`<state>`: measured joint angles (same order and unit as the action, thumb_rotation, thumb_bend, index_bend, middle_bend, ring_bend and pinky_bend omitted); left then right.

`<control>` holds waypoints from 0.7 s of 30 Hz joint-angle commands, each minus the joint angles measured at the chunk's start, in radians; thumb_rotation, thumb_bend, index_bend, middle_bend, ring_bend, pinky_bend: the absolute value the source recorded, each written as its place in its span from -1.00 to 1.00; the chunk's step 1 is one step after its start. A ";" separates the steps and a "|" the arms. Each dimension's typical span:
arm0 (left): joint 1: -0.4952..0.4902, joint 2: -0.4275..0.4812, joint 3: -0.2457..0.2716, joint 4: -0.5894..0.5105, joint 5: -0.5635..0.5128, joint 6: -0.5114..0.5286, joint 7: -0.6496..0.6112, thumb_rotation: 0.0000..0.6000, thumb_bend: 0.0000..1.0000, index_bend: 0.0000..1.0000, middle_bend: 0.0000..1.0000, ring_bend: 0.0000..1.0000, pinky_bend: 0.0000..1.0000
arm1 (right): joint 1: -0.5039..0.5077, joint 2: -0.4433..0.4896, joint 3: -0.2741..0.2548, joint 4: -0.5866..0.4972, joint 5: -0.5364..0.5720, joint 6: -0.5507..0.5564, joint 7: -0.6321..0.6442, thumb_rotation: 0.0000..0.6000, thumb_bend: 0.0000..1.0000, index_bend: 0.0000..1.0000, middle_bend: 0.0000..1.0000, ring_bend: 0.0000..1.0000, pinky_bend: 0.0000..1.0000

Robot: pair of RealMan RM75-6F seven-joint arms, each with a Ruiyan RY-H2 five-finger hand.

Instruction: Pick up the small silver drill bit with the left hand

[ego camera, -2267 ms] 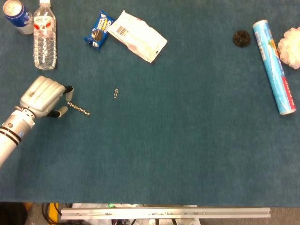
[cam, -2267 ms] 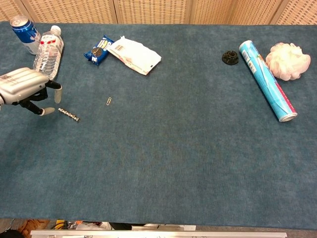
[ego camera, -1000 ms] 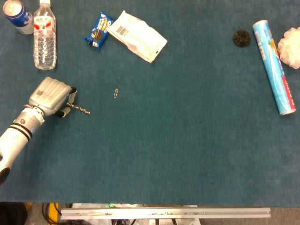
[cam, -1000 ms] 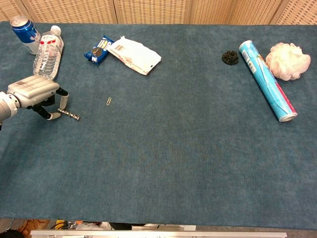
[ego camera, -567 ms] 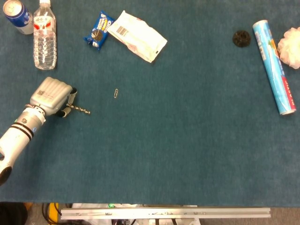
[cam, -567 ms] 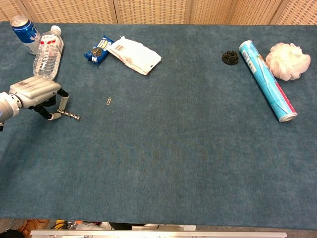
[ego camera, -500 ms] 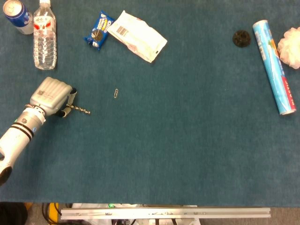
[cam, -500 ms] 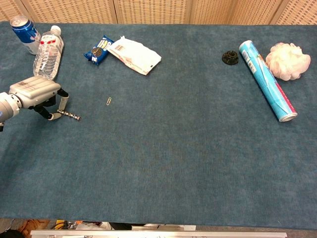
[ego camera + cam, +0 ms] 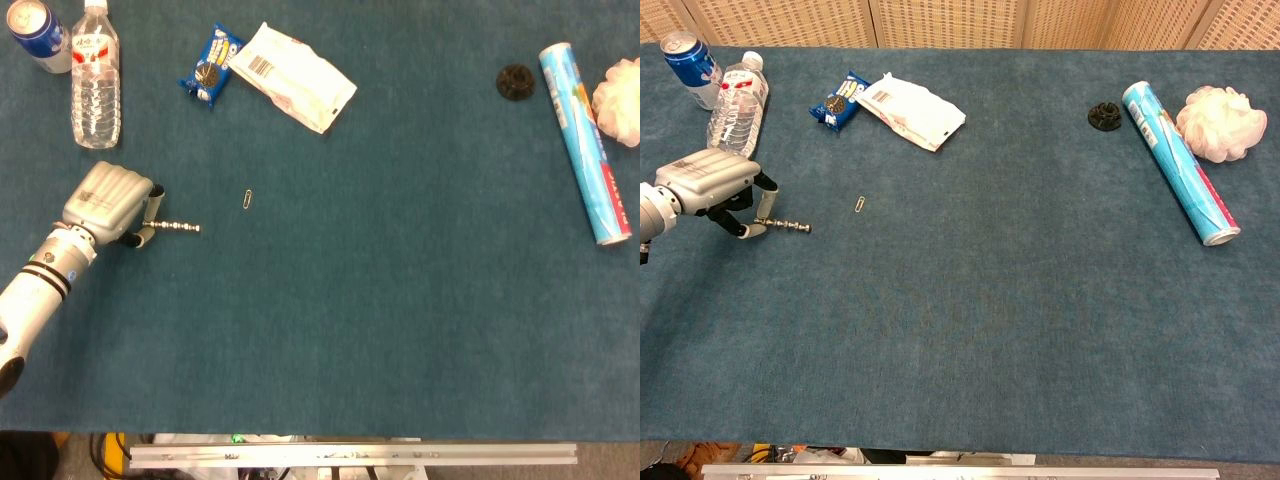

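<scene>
The small silver drill bit (image 9: 174,227) (image 9: 786,225) points right, level, at the table's left side. My left hand (image 9: 108,205) (image 9: 708,185) pinches its left end between the thumb and a finger, knuckles up. The rest of the bit sticks out free to the right of the fingers. Whether the bit's tip still touches the blue cloth I cannot tell. My right hand is in neither view.
A paper clip (image 9: 246,198) lies just right of the bit. A water bottle (image 9: 95,78) lies and a blue can (image 9: 36,28) stands behind the hand. A cookie pack (image 9: 211,65) and white bag (image 9: 295,78) lie further back; a blue tube (image 9: 585,140), black disc (image 9: 515,82) and pink puff (image 9: 620,100) sit far right.
The fingers closed on the bit's left end. The bit swung from slanting down-right to level, and its free end moved up and to the right.
</scene>
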<state>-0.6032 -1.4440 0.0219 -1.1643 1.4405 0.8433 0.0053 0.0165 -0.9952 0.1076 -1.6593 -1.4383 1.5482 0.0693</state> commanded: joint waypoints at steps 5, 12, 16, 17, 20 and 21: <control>0.018 0.077 -0.022 -0.102 0.017 0.098 0.028 1.00 -0.44 0.20 1.00 1.00 1.00 | -0.002 0.001 0.001 0.005 -0.008 0.006 0.006 1.00 -0.53 -0.28 -0.13 -0.30 -0.18; 0.021 0.149 -0.048 -0.229 0.029 0.159 0.055 1.00 -0.44 0.21 1.00 1.00 1.00 | -0.005 -0.001 0.001 0.013 -0.012 0.008 0.019 1.00 -0.53 -0.27 -0.13 -0.30 -0.18; 0.012 0.165 -0.058 -0.283 0.034 0.166 0.069 1.00 -0.44 0.21 1.00 1.00 1.00 | -0.006 -0.003 0.002 0.018 -0.011 0.011 0.023 1.00 -0.53 -0.27 -0.12 -0.30 -0.18; 0.006 0.165 -0.062 -0.296 0.035 0.164 0.073 1.00 -0.44 0.21 1.00 1.00 1.00 | -0.007 -0.003 0.002 0.019 -0.010 0.011 0.024 1.00 -0.53 -0.27 -0.12 -0.30 -0.18; -0.010 0.157 -0.072 -0.317 0.033 0.153 0.090 1.00 -0.44 0.21 1.00 1.00 1.00 | -0.007 -0.005 0.002 0.022 -0.011 0.011 0.026 1.00 -0.53 -0.28 -0.13 -0.30 -0.18; -0.015 0.152 -0.075 -0.321 0.032 0.149 0.095 1.00 -0.44 0.21 1.00 1.00 1.00 | -0.007 -0.005 0.003 0.023 -0.011 0.011 0.027 1.00 -0.53 -0.28 -0.13 -0.30 -0.18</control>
<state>-0.6135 -1.2880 -0.0489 -1.4804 1.4732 0.9966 0.0960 0.0094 -1.0000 0.1101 -1.6365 -1.4491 1.5588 0.0964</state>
